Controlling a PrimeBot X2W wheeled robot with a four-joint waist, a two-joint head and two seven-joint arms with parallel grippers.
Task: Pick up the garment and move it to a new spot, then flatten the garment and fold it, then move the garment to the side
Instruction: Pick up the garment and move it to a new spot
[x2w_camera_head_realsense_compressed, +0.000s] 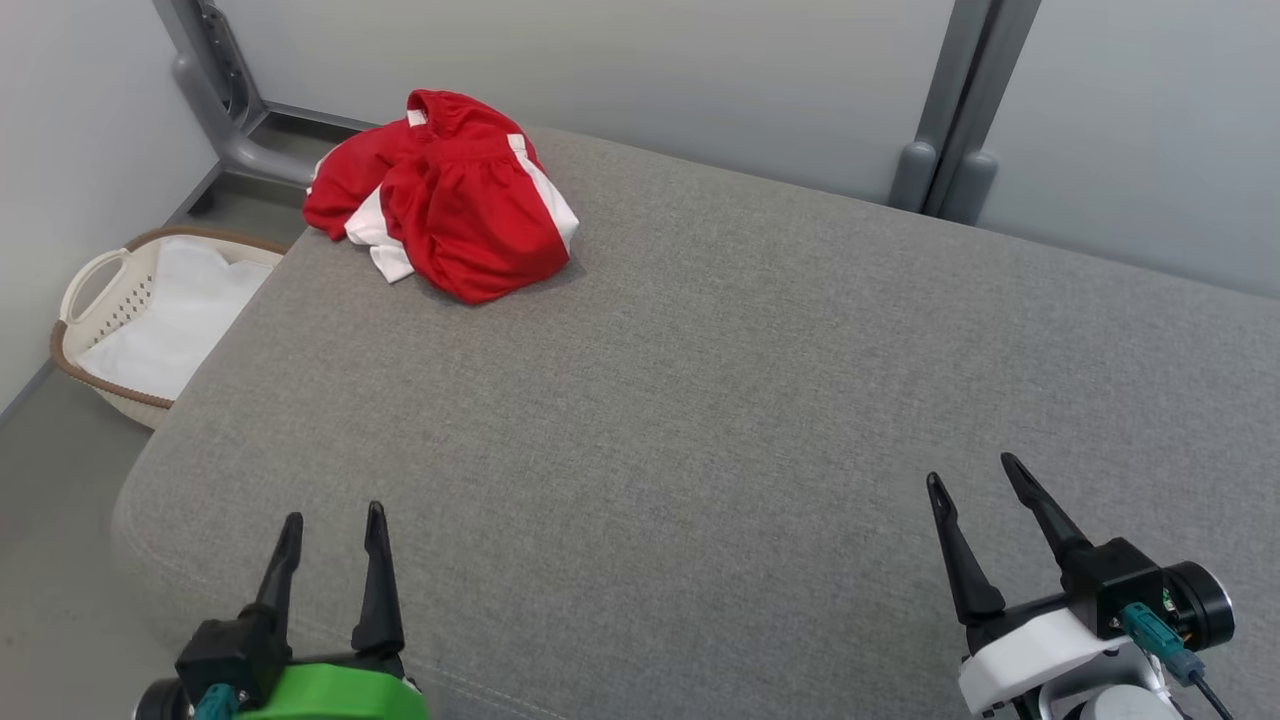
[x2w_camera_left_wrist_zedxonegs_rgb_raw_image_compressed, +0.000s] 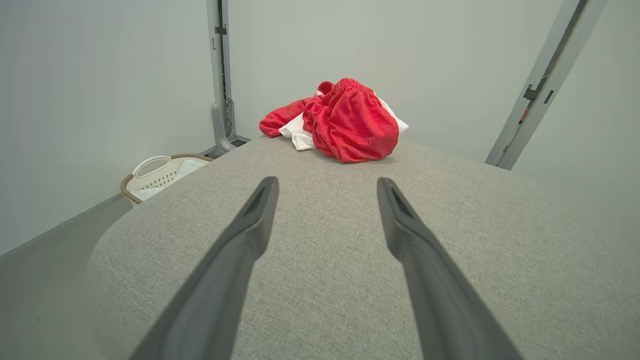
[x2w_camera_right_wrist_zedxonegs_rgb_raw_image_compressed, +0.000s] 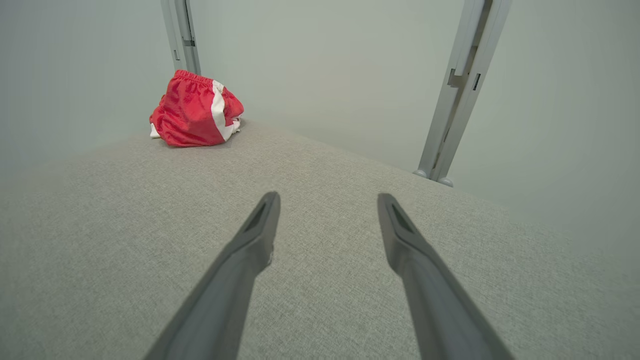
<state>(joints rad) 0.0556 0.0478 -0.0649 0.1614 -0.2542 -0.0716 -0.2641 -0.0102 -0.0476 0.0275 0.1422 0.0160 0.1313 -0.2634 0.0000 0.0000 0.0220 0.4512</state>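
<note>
So the garment (x2w_camera_head_realsense_compressed: 455, 205) is bunched up in a red-and-white heap at the far left corner of the grey padded table (x2w_camera_head_realsense_compressed: 700, 400), with a white laundry basket (x2w_camera_head_realsense_compressed: 95, 270) on the floor beside that corner. The left gripper (x2w_camera_head_realsense_compressed: 334, 512) and right gripper (x2w_camera_head_realsense_compressed: 971, 468) sit at the near edge, well apart from it. Each has its 2 fingers spread wide with nothing between them.
</note>
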